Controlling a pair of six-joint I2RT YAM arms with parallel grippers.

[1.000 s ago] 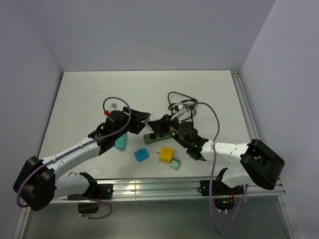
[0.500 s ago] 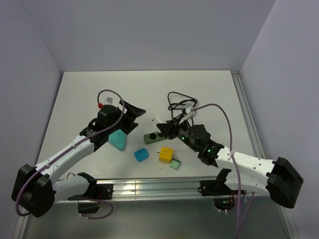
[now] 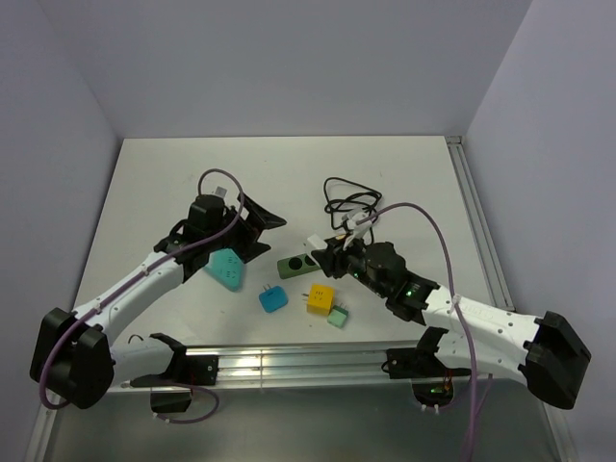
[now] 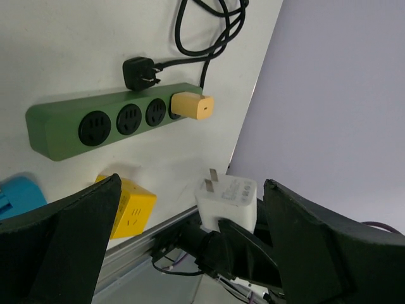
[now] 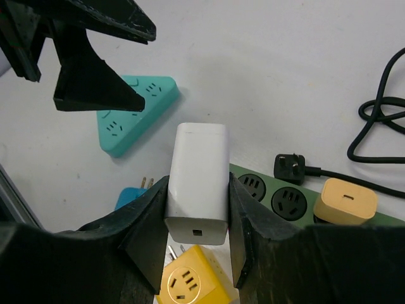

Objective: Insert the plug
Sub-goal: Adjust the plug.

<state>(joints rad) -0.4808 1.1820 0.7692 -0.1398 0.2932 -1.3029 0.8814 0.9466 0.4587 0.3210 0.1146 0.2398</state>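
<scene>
White plug (image 5: 197,174) was clamped in right hand (image 5: 196,218), seemingly 1 o'clock of power strip (image 3: 296,265), uninserted; left hand (image 3: 269,234) stood apart, empty.

You have a white table (image 3: 164,183) between pale lilac walls (image 3: 289,67). Your strip (image 4: 47,133) is olive green with black sockets, and the adapter (image 4: 192,106) on it is tan. The plug (image 5: 197,180) is plain white with silver prongs. The cord plug (image 4: 139,73) is black. You also see a teal triangle (image 5: 130,117) with darker slots, a blue block (image 3: 272,299), a yellow cube (image 3: 320,299) and a mint block (image 3: 338,317). The left arm (image 3: 135,289) and right arm (image 3: 481,313) are white with black joints.
</scene>
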